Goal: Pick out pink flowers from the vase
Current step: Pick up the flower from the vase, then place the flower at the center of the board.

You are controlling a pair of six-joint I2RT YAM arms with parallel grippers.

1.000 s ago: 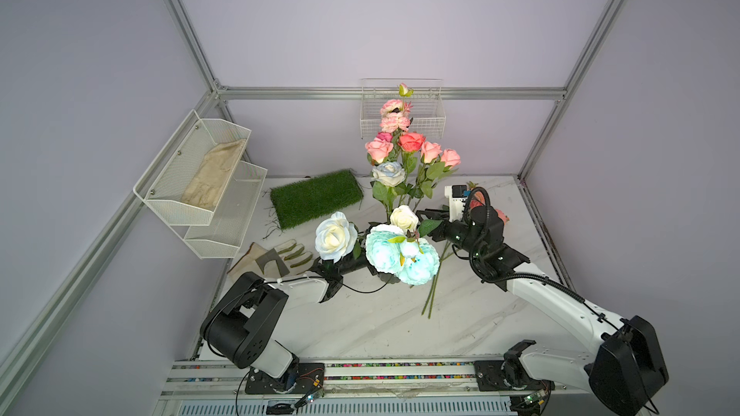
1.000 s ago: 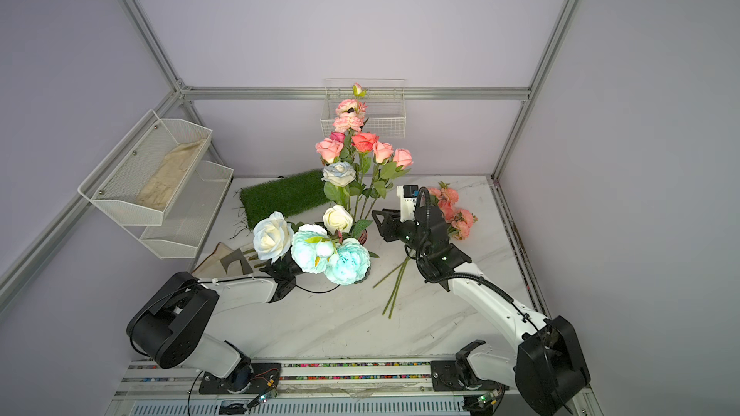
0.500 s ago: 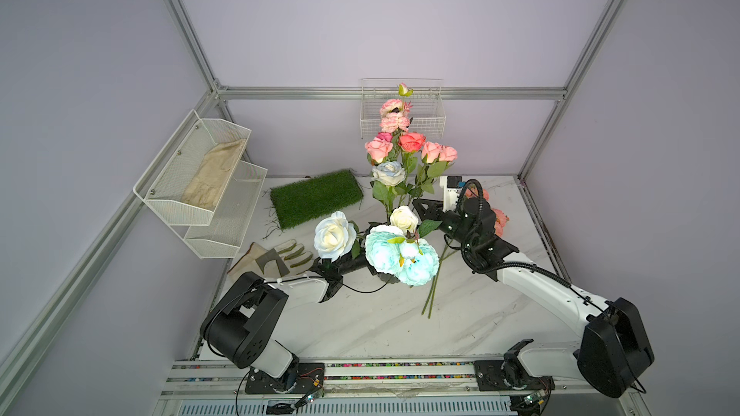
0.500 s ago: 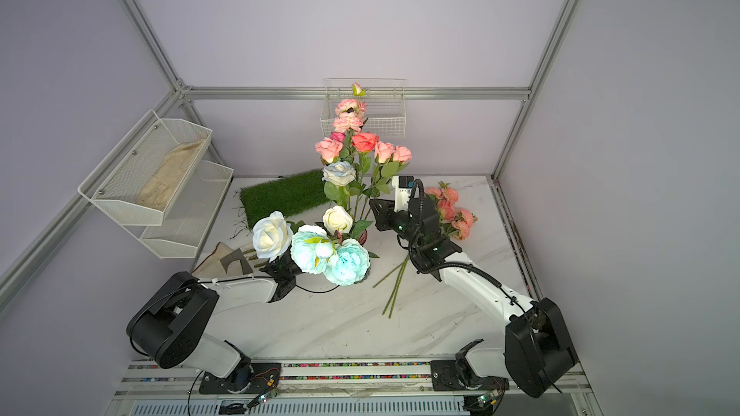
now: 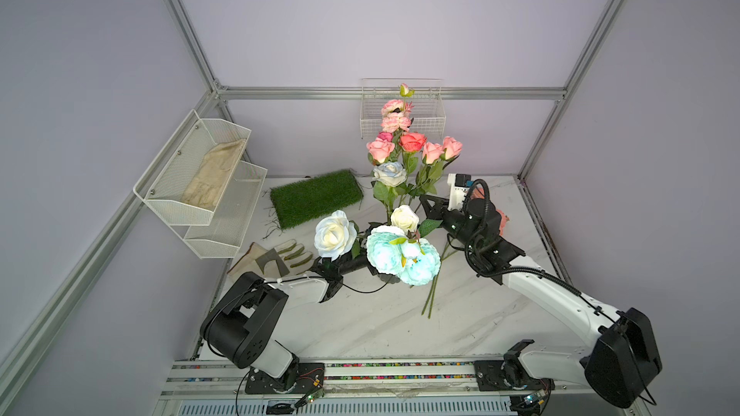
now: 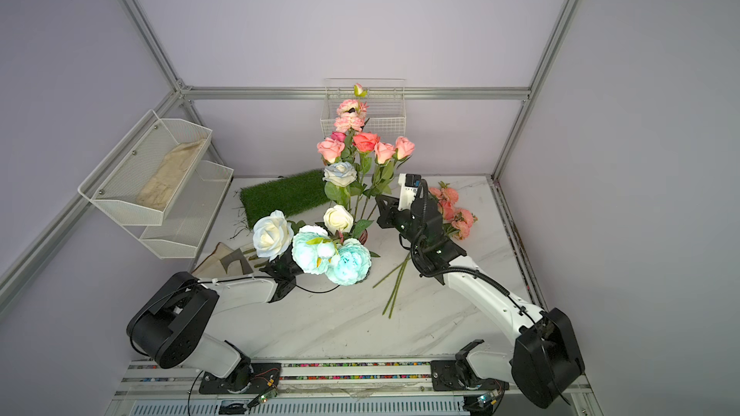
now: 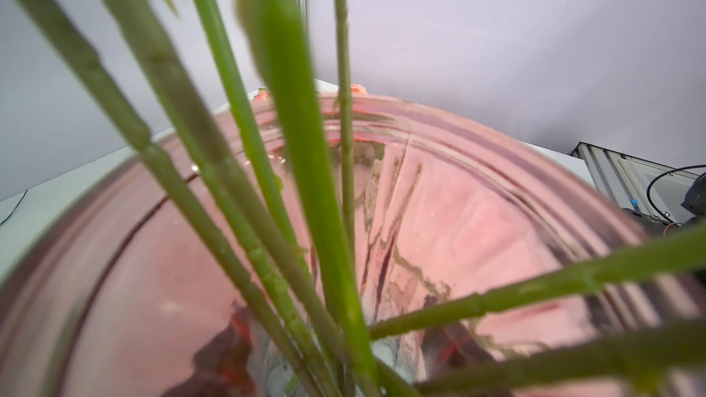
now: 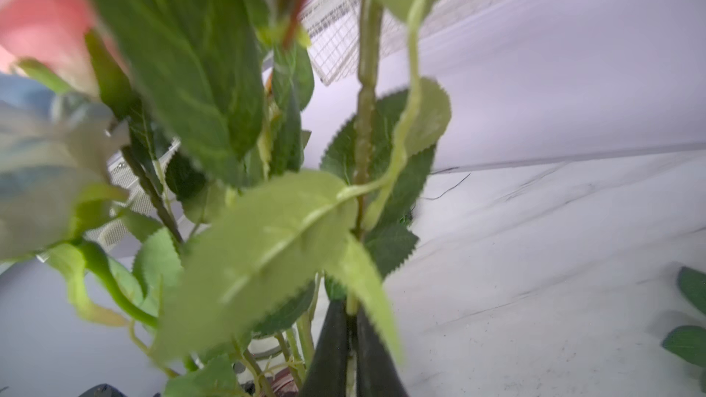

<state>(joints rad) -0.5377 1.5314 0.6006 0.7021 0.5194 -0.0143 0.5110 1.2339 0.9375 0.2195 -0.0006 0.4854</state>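
The pink flowers (image 5: 412, 142) (image 6: 365, 141) stand tall on leafy stems in the smoky-pink vase (image 7: 477, 223), together with white roses (image 5: 334, 234) and aqua blooms (image 5: 404, 258). In both top views the blooms hide most of the vase. My left gripper (image 5: 360, 262) reaches in low under the blooms and is shut on the vase, which fills the left wrist view. My right gripper (image 8: 350, 313) (image 5: 426, 204) is at the bouquet's right side, shut on one green stem (image 8: 365, 116) just above the vase rim (image 8: 282, 380). More pink flowers (image 6: 456, 214) lie on the table behind the right arm.
The stems (image 5: 434, 294) of the lying flowers stretch toward the front. At the back lies a green grass mat (image 5: 316, 198). A wire shelf (image 5: 200, 178) hangs on the left wall, a wire basket (image 5: 402, 114) on the back wall. A glove (image 5: 276, 258) lies at the left.
My right gripper rose slightly at the bouquet and closed on a stem. The left arm and the vase have stayed where they were.
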